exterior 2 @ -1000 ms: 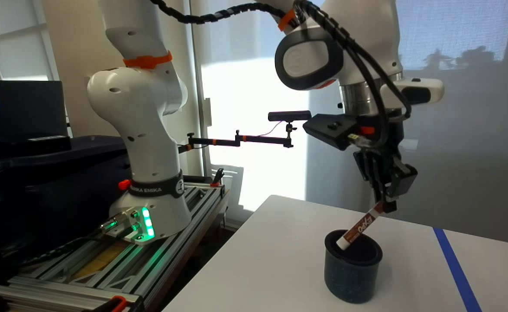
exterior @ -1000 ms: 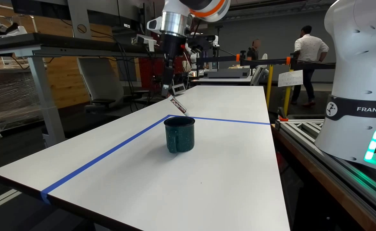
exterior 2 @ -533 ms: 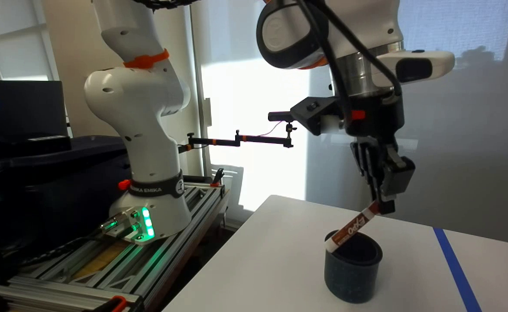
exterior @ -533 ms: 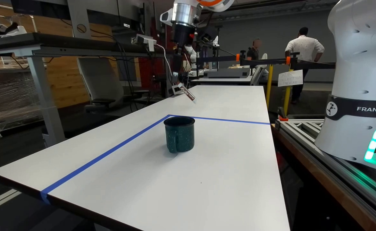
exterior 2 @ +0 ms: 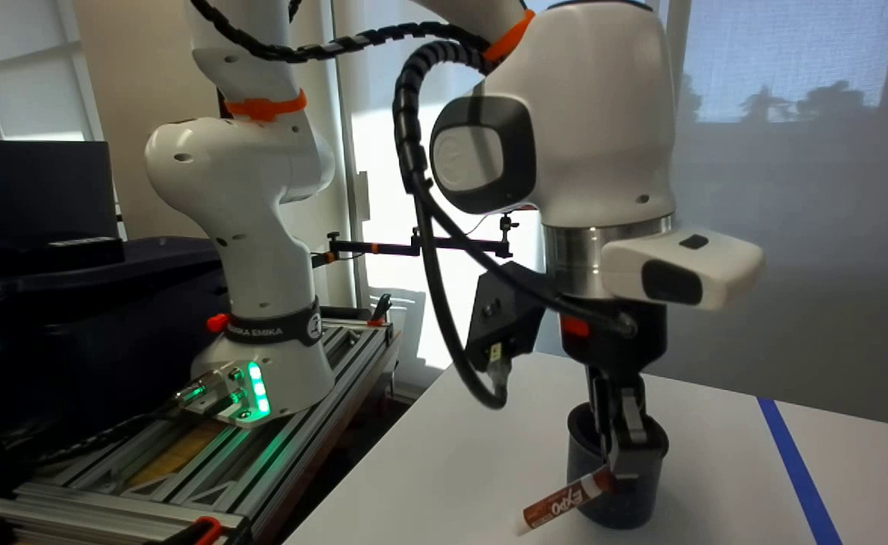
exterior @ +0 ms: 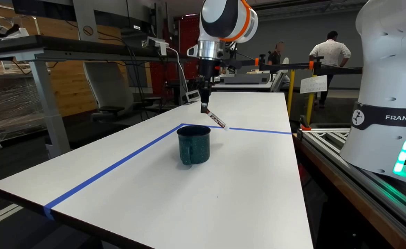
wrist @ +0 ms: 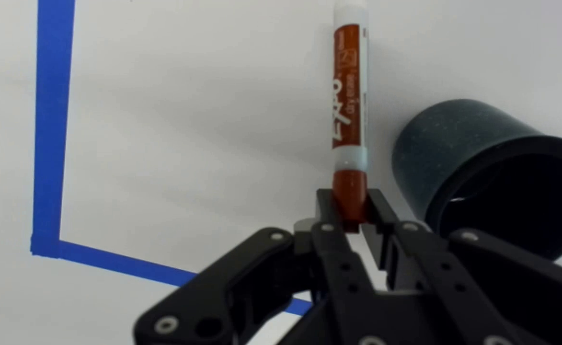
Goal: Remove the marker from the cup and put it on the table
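Observation:
The marker is reddish-brown and white with a reddish cap; it shows in both exterior views (exterior: 217, 120) (exterior 2: 565, 502) and in the wrist view (wrist: 348, 96). My gripper (exterior: 205, 109) (exterior 2: 616, 475) (wrist: 350, 211) is shut on its cap end. The marker is outside the cup, slanting down with its white end lowest. The dark teal cup (exterior: 194, 148) (exterior 2: 625, 512) (wrist: 453, 139) stands upright on the white table (exterior: 244, 180) (exterior 2: 444, 462) (wrist: 189, 143), beside the gripper. In the wrist view the visible inside of the cup is dark. Whether the marker's tip touches the table I cannot tell.
Blue tape lines (exterior: 119, 162) (exterior 2: 796, 469) (wrist: 51, 124) cross the table. The robot base (exterior: 389, 145) (exterior 2: 266, 371) stands beside one long table edge. A chair (exterior: 109, 83) and a dark desk (exterior: 85, 50) stand beyond the opposite edge. A person (exterior: 330, 55) is in the background.
My gripper has swung lower with the marker in it, from above and beyond the cup to beside it. The marker has moved from over the cup to clear of it. The cup has not moved.

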`<state>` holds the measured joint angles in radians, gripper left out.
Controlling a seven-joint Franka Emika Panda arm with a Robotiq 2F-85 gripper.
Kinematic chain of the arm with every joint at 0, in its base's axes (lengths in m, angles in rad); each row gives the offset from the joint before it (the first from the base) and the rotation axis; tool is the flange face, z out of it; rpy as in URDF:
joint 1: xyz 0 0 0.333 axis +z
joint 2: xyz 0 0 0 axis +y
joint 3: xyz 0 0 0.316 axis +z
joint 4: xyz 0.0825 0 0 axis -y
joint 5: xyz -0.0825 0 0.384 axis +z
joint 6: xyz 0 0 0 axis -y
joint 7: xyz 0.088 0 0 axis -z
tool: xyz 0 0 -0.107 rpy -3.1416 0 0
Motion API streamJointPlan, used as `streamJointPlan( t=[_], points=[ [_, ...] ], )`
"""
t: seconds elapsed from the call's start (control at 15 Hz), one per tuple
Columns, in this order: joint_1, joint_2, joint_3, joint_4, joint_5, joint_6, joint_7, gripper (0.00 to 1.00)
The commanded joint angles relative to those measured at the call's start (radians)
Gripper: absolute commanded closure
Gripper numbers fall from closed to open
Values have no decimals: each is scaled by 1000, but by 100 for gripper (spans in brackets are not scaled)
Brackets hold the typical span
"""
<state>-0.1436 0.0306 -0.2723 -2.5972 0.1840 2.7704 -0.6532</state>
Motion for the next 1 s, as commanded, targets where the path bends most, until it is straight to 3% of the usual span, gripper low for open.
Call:
streamJointPlan(
  t=[0.0, 0.47, 0.8, 0.87, 0.93],
  points=[
    [-11, 105, 12, 20, 110, 102, -83, 95],
    [-120, 258, 152, 102, 369, 200, -317, 95],
    [-227, 324, 273, 161, 459, 261, -470, 95],
    [-244, 326, 294, 165, 468, 273, -489, 56],
    [-261, 326, 313, 169, 476, 273, -503, 54]
  ],
)
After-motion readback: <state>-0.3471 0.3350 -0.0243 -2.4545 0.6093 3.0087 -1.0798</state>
